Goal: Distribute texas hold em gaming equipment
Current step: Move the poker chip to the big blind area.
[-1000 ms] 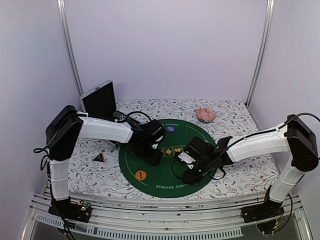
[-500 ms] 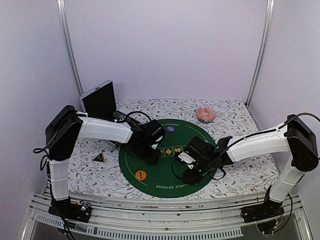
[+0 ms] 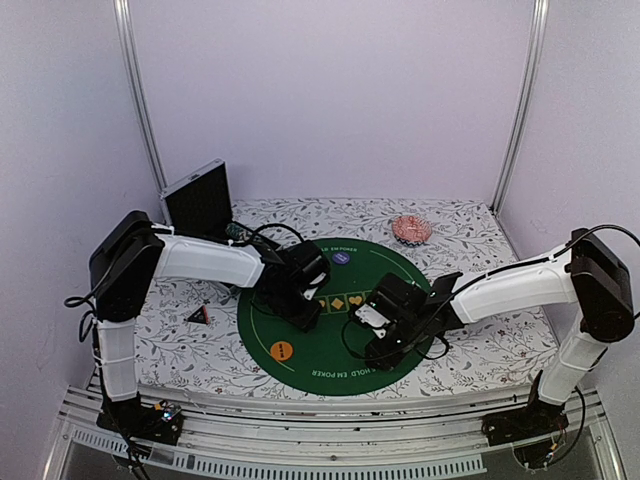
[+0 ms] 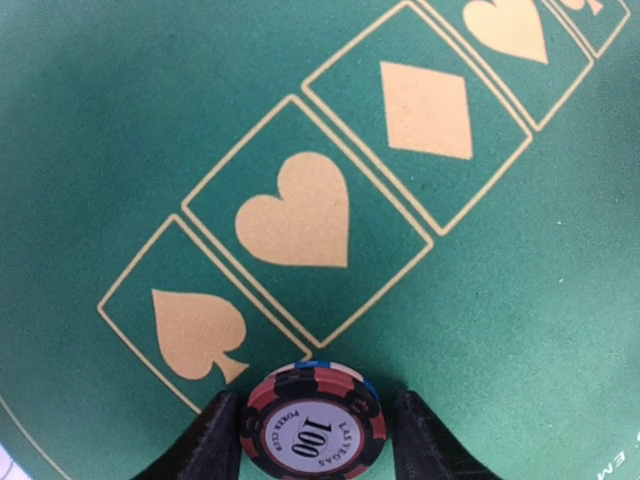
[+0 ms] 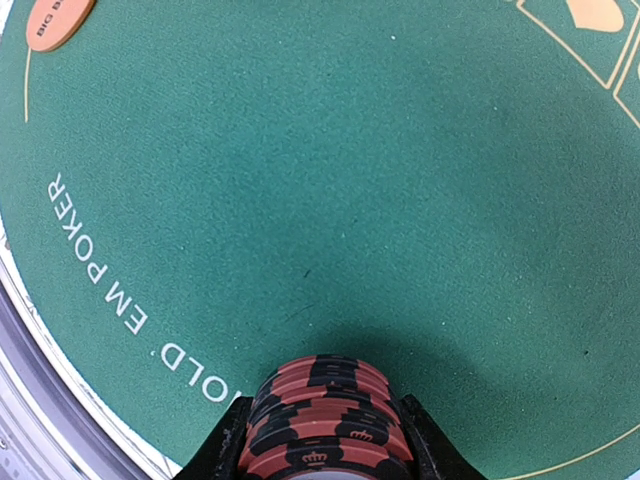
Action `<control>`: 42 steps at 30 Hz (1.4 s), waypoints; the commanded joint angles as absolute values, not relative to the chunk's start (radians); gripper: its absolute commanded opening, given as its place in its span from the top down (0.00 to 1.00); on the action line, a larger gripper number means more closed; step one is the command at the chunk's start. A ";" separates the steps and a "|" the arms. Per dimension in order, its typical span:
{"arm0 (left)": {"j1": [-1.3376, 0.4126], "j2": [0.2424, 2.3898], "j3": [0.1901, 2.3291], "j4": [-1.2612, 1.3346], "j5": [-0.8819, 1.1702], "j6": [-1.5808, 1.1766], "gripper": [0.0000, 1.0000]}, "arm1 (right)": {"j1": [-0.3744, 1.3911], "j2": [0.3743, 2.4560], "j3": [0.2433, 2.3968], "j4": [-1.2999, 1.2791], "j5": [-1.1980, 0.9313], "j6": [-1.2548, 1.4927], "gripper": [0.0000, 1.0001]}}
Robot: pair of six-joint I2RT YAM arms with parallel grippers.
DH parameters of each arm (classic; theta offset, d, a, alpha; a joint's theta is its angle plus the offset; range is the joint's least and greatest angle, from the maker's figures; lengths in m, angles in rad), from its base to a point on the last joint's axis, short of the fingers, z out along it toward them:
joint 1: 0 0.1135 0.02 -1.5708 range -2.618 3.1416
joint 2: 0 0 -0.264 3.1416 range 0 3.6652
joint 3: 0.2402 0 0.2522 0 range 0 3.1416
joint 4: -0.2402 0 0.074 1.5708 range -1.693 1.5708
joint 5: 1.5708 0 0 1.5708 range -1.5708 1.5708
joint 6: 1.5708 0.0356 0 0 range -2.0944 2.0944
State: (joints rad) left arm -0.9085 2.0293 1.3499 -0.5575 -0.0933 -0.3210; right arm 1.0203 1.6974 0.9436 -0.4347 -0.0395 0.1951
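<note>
Two white-shelled arms [image 3: 215, 262], black joints [image 3: 125, 265], looped black cables [image 3: 268, 230]

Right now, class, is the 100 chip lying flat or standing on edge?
Flat: the chip shows its whole round printed face upward, inside the left gripper.

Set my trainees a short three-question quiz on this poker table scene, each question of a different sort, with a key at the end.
1. True or false: the chip between the jaws of the left gripper is marked 100.
2. In the left wrist view, which printed suit on the green mat lies closest to that chip? A) heart B) spade C) diamond
3. Fill in: the right gripper is shut on a stack of red-and-black ____.

Key: 1 true; 2 B; 3 chips.
</note>
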 commanded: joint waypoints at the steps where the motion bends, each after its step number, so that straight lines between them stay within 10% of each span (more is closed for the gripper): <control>1: -0.952 2.040 1.309 -0.629 -0.017 -0.306 0.55 | 1.026 1.709 0.985 -0.440 -0.043 0.200 0.97; 12: -0.975 1.977 1.251 -0.622 0.015 -0.296 0.74 | 1.036 1.700 0.994 -0.463 -0.031 0.206 0.97; 42: -0.999 1.857 1.256 -0.580 -0.115 -0.267 0.78 | 1.057 1.634 0.959 -0.496 -0.002 0.230 0.97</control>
